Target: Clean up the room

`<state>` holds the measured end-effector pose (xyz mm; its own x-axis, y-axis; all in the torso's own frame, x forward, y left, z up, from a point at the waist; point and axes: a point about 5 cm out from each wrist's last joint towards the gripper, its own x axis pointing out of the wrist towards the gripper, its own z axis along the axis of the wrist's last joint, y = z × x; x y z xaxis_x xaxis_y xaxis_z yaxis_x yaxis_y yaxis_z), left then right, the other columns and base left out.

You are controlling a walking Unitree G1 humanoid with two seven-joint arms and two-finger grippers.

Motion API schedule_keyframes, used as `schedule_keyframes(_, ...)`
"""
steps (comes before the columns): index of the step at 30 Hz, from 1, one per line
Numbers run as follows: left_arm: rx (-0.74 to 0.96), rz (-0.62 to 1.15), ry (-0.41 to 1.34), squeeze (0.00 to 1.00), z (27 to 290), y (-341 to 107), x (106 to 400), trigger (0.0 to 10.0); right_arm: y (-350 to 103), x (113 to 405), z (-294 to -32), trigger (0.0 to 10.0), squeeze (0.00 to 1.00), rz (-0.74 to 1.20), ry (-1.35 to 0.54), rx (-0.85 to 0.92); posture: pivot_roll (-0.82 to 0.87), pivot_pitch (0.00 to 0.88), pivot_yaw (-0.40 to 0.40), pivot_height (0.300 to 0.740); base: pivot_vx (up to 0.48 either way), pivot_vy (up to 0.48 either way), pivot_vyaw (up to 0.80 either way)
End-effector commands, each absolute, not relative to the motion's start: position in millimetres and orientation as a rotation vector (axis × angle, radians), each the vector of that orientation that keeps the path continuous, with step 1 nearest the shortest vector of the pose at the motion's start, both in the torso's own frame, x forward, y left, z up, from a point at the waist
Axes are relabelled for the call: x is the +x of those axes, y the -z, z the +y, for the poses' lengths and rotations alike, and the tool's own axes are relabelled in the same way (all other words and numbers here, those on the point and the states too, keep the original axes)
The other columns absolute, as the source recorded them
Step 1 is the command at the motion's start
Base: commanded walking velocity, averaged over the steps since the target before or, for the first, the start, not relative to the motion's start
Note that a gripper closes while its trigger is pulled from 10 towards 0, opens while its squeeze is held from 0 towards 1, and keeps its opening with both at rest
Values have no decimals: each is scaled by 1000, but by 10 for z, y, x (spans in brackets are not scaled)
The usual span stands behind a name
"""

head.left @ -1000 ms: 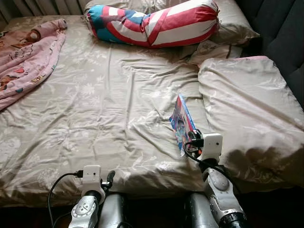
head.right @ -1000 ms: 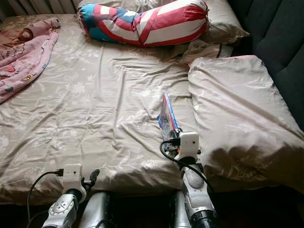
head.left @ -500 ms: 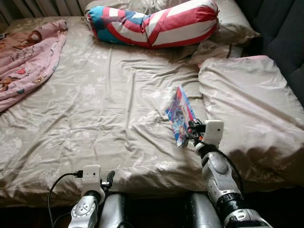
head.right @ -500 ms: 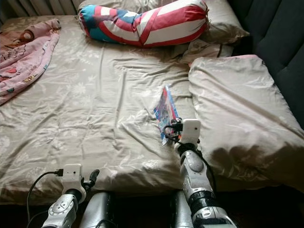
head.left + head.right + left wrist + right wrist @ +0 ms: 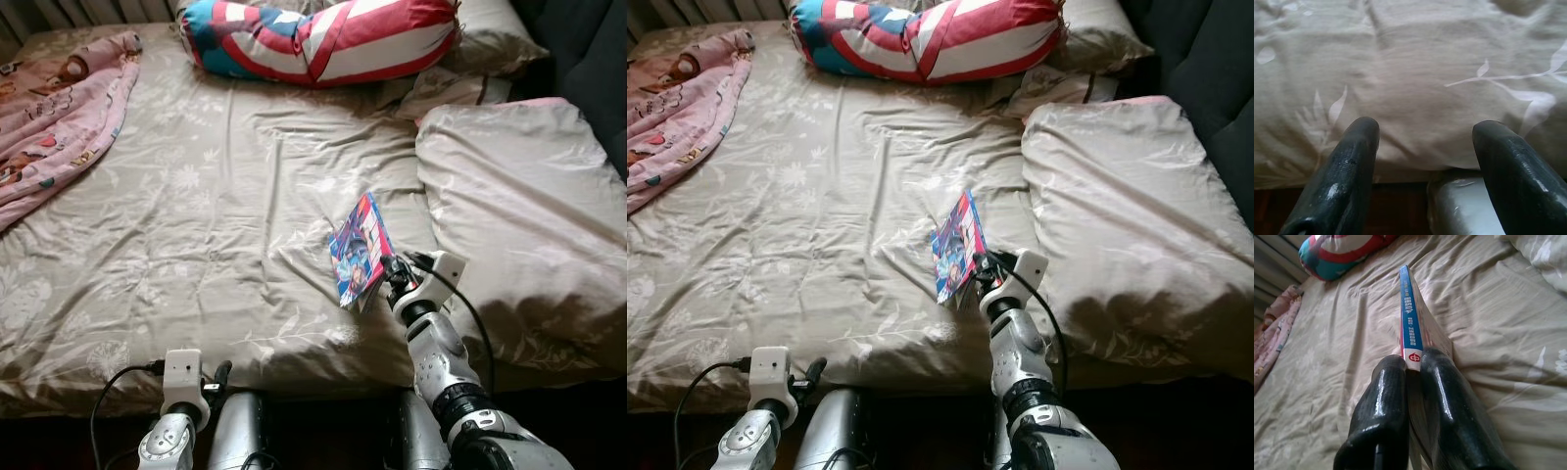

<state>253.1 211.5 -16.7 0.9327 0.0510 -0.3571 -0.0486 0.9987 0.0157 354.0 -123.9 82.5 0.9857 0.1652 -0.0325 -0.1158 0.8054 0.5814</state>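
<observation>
A thin colourful book [image 5: 359, 252] with a blue spine [image 5: 1410, 320] is held up off the beige bedsheet [image 5: 216, 225], tilted on edge near the bed's front right. My right gripper [image 5: 385, 277] is shut on its lower corner, one black finger [image 5: 1382, 401] on each side of the cover. Low at the front left, my left gripper [image 5: 1422, 147] stands open just before the mattress edge, with nothing between its fingers [image 5: 1347, 166].
A red, white and blue bolster [image 5: 318, 39] lies along the far side of the bed. A pink patterned blanket [image 5: 54, 108] covers the far left. A large beige pillow [image 5: 519, 206] lies right of the book, beside a dark headboard [image 5: 598, 59].
My right gripper has carried the book slightly left, turning its cover more into view. The camera has tilted down a little. The left arm has shifted a little.
</observation>
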Motion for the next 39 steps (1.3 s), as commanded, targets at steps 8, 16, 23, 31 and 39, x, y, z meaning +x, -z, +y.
schedule_keyframes(8, 33, 386, -50, 0, 2210, 222, 2409, 10000, -979, 3610, -1200, 10000, 0, -4, -218, 774, 78, 307, 77, 621, 0, 0, 0)
schedule_keyframes(16, 34, 388, -43, 0, 2194, 222, 2414, 10000, -1051, 3588, -1061, 10000, 0, -64, -337, 841, 75, 300, 78, 621, 0, 0, 0)
schedule_keyframes(23, 31, 395, -38, 0, 2176, 234, 2410, 10000, -817, 3494, -1064, 10000, 0, 38, -274, 777, 72, 290, 73, 621, 0, 0, 0)
schedule_keyframes(31, 28, 409, -31, 0, 2164, 260, 2387, 10000, -523, 3354, -1241, 10000, 0, 160, -150, 688, 72, 289, 76, 621, 0, 0, 0)
schedule_keyframes(39, 29, 419, -25, 0, 2168, 276, 2366, 10000, -424, 3318, -1571, 10000, 0, 209, 72, 590, 71, 299, 81, 621, 0, 0, 0)
